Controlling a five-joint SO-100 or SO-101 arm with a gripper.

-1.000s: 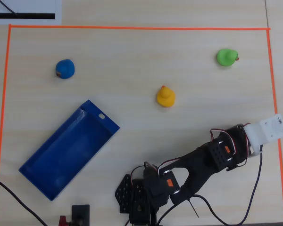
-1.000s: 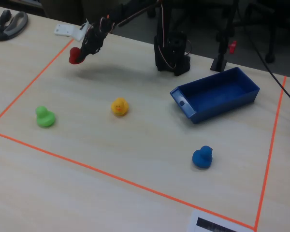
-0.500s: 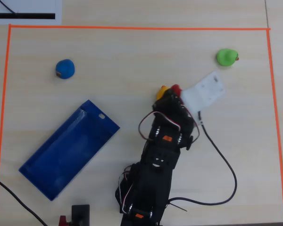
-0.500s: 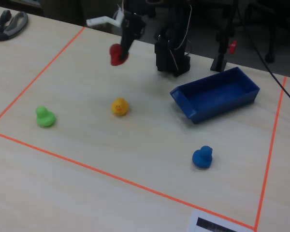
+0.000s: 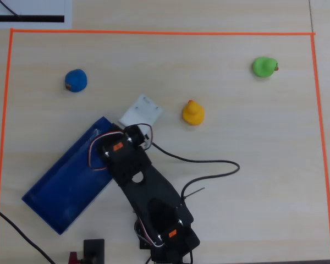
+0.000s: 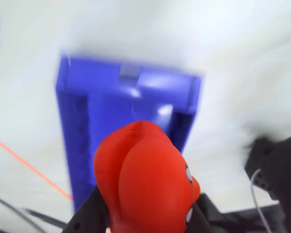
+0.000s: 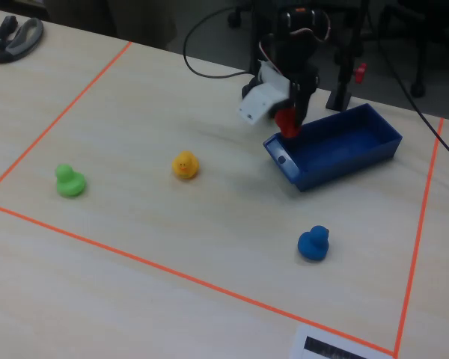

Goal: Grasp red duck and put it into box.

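The jaws pinch the red duck (image 6: 145,182): in the wrist view the glossy red body fills the lower middle, with a dark finger showing on each side at the bottom edge, so the gripper (image 6: 138,213) is closed on it. In the fixed view the same red duck (image 7: 286,122) hangs below the gripper (image 7: 288,123), clear of the table.

The relation that matters now is duck to box. In the wrist view the box (image 6: 77,121) lies directly beyond the duck, its long axis running away from the camera, the near short wall with its pale mark at the top of the picture. In the fixed view the duck sits over the box's (image 7: 337,161) near short end, at or just inside the wall by the corner; whether it is fully past that wall I cannot tell. My judgement is that the carry is nearly done and that a short push along the box's length, toward its open middle, would make the release safe; dropping here risks the duck striking the rim and rolling out onto the table.

The overhead view hides the duck altogether: the arm (image 5: 135,165) and its white camera mount cover that end of the box (image 5: 60,192). It does show the box lying diagonally, and the other ducks well apart: yellow duck (image 5: 192,113) nearest, blue duck (image 5: 76,80) farther up, green duck (image 5: 264,66) far off near the orange tape border (image 5: 154,33).
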